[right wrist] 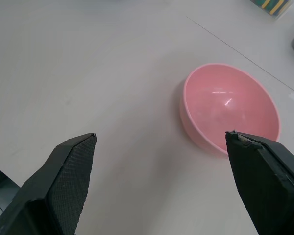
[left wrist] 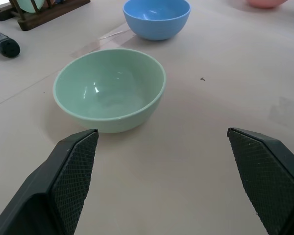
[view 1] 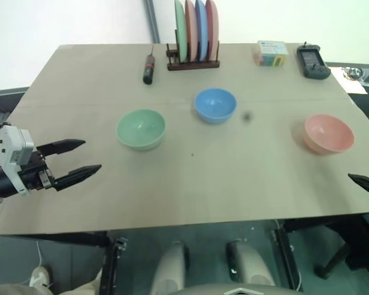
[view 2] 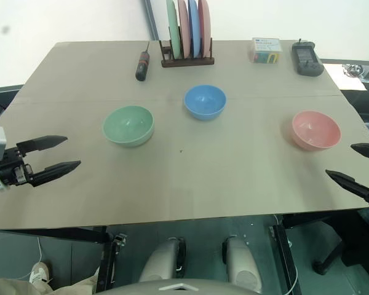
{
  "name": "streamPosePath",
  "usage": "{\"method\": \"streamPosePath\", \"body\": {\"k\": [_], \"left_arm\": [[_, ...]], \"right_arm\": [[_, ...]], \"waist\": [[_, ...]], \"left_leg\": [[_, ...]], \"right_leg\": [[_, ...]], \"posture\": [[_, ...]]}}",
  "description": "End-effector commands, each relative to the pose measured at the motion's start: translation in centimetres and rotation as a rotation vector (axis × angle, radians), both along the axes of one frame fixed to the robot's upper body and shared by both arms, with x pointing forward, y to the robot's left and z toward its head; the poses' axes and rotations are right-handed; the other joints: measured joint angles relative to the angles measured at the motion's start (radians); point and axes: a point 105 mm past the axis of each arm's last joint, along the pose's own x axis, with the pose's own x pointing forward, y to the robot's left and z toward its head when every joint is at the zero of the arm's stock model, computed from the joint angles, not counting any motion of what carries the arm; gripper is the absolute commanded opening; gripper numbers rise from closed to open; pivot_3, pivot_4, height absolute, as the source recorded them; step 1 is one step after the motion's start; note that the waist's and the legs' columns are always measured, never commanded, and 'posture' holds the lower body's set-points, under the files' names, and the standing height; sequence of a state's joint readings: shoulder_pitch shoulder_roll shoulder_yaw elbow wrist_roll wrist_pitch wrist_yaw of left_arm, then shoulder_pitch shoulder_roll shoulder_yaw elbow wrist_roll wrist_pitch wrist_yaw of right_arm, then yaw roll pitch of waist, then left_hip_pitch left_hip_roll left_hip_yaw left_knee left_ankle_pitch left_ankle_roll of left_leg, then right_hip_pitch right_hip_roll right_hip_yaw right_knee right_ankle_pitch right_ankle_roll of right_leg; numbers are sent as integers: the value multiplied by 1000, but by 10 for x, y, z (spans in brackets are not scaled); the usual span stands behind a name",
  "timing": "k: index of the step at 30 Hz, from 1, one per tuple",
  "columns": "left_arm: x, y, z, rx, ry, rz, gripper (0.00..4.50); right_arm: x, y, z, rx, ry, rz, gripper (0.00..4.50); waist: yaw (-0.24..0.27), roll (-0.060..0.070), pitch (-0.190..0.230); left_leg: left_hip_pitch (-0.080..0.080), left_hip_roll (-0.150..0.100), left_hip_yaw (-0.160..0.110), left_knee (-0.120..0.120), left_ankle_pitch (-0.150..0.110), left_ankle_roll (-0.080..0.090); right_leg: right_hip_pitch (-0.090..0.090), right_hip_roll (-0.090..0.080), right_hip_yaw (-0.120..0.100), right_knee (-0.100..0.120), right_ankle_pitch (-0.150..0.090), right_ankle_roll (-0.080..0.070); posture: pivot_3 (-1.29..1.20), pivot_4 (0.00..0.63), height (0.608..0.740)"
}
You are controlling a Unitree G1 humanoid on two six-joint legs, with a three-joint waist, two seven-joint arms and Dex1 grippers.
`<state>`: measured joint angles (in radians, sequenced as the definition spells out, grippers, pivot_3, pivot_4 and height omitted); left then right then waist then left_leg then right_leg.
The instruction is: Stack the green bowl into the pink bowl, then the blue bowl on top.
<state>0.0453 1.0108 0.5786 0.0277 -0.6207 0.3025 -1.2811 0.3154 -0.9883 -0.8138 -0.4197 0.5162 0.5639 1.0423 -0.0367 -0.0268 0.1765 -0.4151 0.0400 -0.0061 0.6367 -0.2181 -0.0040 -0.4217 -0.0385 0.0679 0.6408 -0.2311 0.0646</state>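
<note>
Right now both arms hang at the left and right sides of the table [view 1: 190, 203], each with its fingers spread wide and nothing between them: the left gripper [view 1: 80, 158] aimed toward the green bowl [view 1: 141, 128], the right gripper [view 2: 352, 165] toward the pink bowl [view 2: 316, 129]. Nothing is stacked yet, so the step in hand looks like fetching the green one. I'd bring the left gripper in low so one finger drops inside the rim and the other outside, pinch the wall, then lift straight up before carrying it across to the pink bowl, well apart on the right. Smooth plastic may slip or skate if nudged first.

Counting outward: two grippers, then three bowls, one green on the left, one pink on the right, one blue bowl [view 1: 215, 104] between them and slightly farther back. Beyond those, a screwdriver [view 1: 149, 67], one rack [view 1: 194, 63] holding four upright plates, a small colourful box [view 1: 270, 53] and a black device [view 1: 312, 62].
</note>
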Motion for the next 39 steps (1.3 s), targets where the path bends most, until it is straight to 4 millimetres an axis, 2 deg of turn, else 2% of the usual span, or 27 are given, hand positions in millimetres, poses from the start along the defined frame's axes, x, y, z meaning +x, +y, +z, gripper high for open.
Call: {"method": "streamPosePath", "body": {"k": [1, 5, 9, 12, 17, 19, 23, 24, 26, 27, 31, 33, 34, 38, 39], "left_arm": [[5, -9, 10, 18, -39, -34, 4500], [13, -22, 13, -5, -66, -78, 4500], [15, -38, 15, -28, -101, -149, 4500], [10, -73, 15, -91, -138, -298, 4500], [-1, -128, 14, -164, -157, -487, 4500], [-3, -138, 15, -167, -165, -514, 4500], [-7, -144, 15, -182, -175, -500, 4500], [-8, -144, 14, -179, -177, -490, 4500], [-10, -143, 13, -177, -177, -476, 4500], [-11, -143, 13, -176, -176, -471, 4500], [-14, -143, 11, -177, -174, -449, 4500], [-14, -143, 11, -179, -175, -445, 4500], [-13, -143, 11, -179, -174, -444, 4500], [-11, -143, 9, -178, -177, -433, 4500], [-11, -143, 9, -179, -181, -424, 4500]], "right_arm": [[2, 4, 11, -35, -48, -3, 4424], [10, 12, 17, -32, -91, -3, 4424], [23, 14, 9, -126, -85, -40, 4424], [50, 16, -4, -197, -73, -69, 4424], [94, 21, -29, -181, -8, -111, 4424], [108, 20, -41, -201, 31, -138, 4424], [137, 11, -55, -215, 37, -213, 4424], [142, 10, -54, -213, 32, -223, 3902], [147, 9, -52, -207, 25, -230, 3293], [148, 10, -51, -200, 25, -228, 2699], [151, 17, -50, -194, 26, -190, 1160], [152, 21, -49, -189, 21, -173, 179], [153, 24, -48, -187, 18, -163, 46], [155, 38, -44, -194, -8, -119, 46], [153, 47, -43, -200, -14, -72, 46]], "waist": [[0, 0, 0], [3, 0, 0], [0, -1, 0], [-3, 0, 0], [-3, -1, 0], [-2, 0, 0], [-5, 0, 1], [-6, 1, 1], [-5, 1, 1], [-4, 2, 1], [-2, 2, 1], [-2, 2, 1], [-2, 2, 1], [-3, 2, 1], [-3, 2, 2]], "left_leg": [[0, 0, 0, 0, 0, 0], [0, 0, -1, 2, 0, 0], [1, 0, 0, 2, 0, 0], [1, 0, 0, 3, 0, 0], [0, 1, 0, 8, 0, 0], [0, 1, -1, 9, 0, 0], [-1, 1, -2, 9, 0, 0], [0, 1, -2, 10, 0, 0], [0, 1, -1, 10, 0, 0], [0, 1, -2, 10, 0, 0], [0, 1, -2, 10, 0, 0], [0, 1, -2, 11, 0, 0], [0, 1, -2, 11, 0, 0], [0, 1, -2, 11, 0, 0], [0, 1, -2, 11, 0, 0]], "right_leg": [[0, 0, 0, 0, 0, 0], [1, 1, 0, 1, 0, 0], [2, 1, 0, 1, 0, 0], [2, 1, 1, 1, 1, 0], [2, 2, 1, 3, 3, -3], [3, 3, 1, 4, 3, -3], [3, 4, 1, 5, 3, -3], [3, 4, 2, 5, 3, -3], [3, 4, 2, 5, 4, -3], [3, 4, 2, 5, 4, -3], [3, 4, 2, 6, 6, 0], [3, 4, 2, 6, 5, 0], [3, 4, 2, 6, 5, 0], [3, 4, 2, 6, 5, 0], [3, 4, 2, 6, 5, 0]], "posture": [[0, 150, 740], [0, 150, 740], [0, 150, 740], [0, 150, 740], [0, 150, 740], [0, 150, 740], [0, 150, 740], [0, 150, 740], [0, 150, 740], [0, 150, 740], [0, 150, 740], [0, 150, 740], [0, 150, 740], [0, 150, 740], [0, 150, 740]]}}
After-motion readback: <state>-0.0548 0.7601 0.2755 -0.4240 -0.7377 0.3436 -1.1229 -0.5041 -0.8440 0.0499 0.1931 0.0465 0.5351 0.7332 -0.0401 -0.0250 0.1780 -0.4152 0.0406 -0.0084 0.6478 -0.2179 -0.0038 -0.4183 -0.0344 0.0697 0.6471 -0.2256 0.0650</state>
